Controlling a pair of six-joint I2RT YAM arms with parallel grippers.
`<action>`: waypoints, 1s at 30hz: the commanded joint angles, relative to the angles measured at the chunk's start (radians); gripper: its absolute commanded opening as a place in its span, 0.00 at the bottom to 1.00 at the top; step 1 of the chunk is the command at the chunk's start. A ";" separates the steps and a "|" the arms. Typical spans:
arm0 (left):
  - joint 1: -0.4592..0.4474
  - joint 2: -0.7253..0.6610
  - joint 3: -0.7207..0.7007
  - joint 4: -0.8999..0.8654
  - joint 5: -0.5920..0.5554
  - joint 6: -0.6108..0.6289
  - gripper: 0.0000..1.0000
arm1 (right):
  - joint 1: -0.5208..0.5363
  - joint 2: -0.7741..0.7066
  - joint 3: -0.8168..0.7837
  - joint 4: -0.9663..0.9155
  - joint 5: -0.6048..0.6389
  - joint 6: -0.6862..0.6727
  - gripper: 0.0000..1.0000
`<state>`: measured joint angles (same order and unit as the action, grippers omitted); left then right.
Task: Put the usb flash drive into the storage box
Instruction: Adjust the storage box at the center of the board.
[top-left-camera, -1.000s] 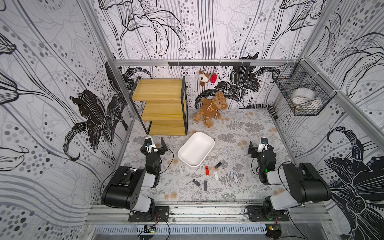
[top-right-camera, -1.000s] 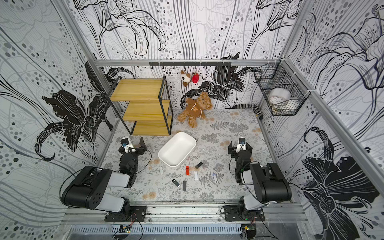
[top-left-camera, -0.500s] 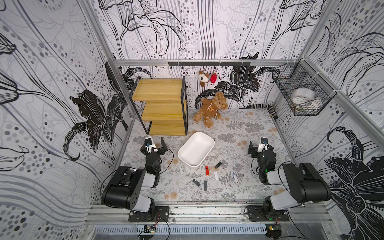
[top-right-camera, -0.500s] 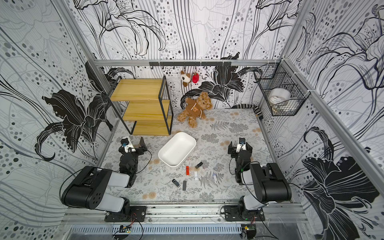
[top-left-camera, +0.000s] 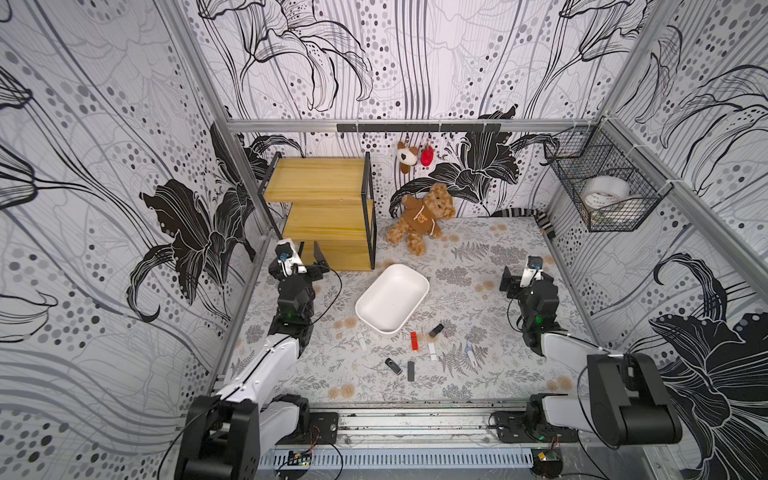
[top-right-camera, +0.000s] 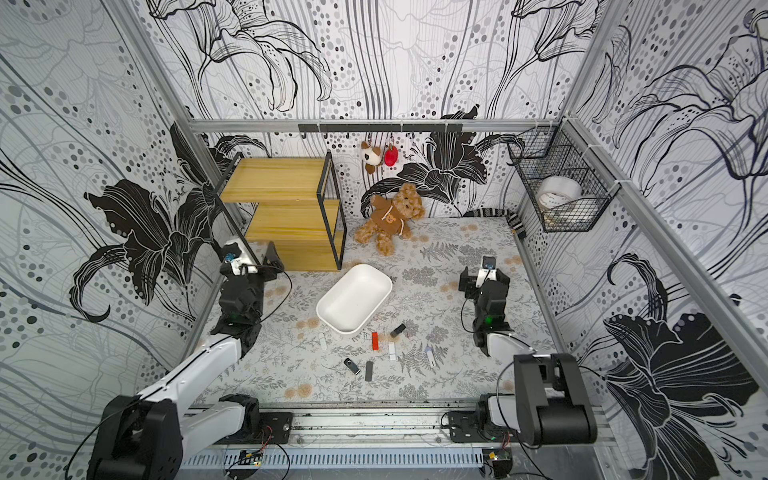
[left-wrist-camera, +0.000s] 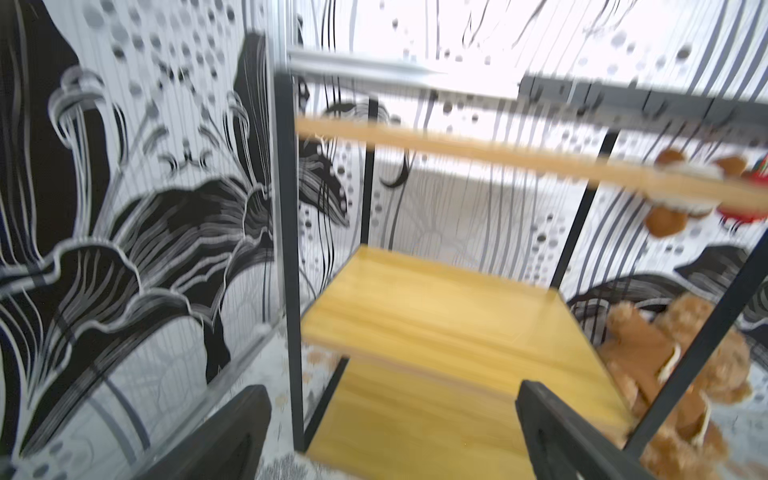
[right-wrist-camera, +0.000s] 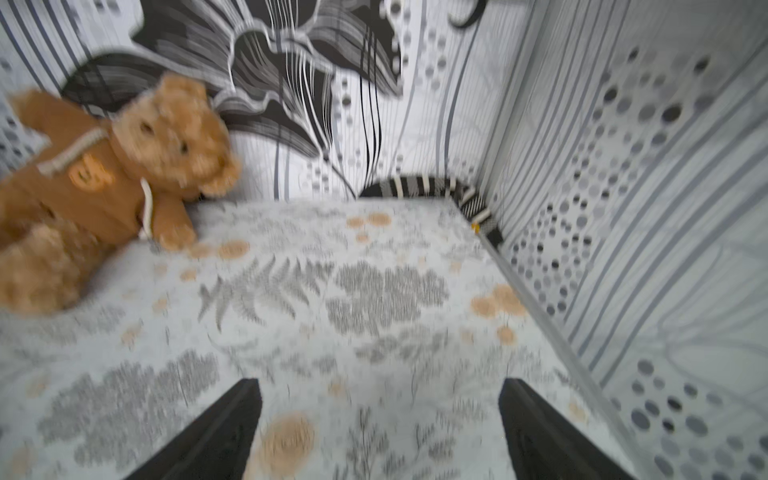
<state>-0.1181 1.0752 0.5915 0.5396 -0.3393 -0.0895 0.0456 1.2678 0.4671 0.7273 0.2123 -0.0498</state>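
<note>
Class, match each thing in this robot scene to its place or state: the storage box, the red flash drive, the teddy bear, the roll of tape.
Things:
1. storage box
2. red flash drive
3. teddy bear
4. roll of tape

Places or states:
A. inside the wire basket
B. empty
C. flat on the table, just outside the box's near rim
D. slumped at the back, beside the wooden shelf

Pairs: 1-B, 2-C, 3-D, 4-A
</note>
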 joint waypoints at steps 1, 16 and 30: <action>-0.009 -0.021 0.151 -0.503 0.057 -0.052 0.98 | 0.037 -0.085 0.200 -0.440 0.027 0.019 0.95; -0.111 -0.029 0.399 -1.141 0.298 -0.374 0.98 | 0.303 -0.217 0.611 -1.376 -0.050 0.427 0.95; -0.472 0.148 0.306 -1.193 0.250 -0.752 0.98 | 0.312 -0.237 0.520 -1.478 -0.174 0.538 0.95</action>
<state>-0.5777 1.1728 0.8993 -0.6392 -0.0853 -0.7746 0.3496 1.0264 0.9768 -0.7055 0.0528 0.4683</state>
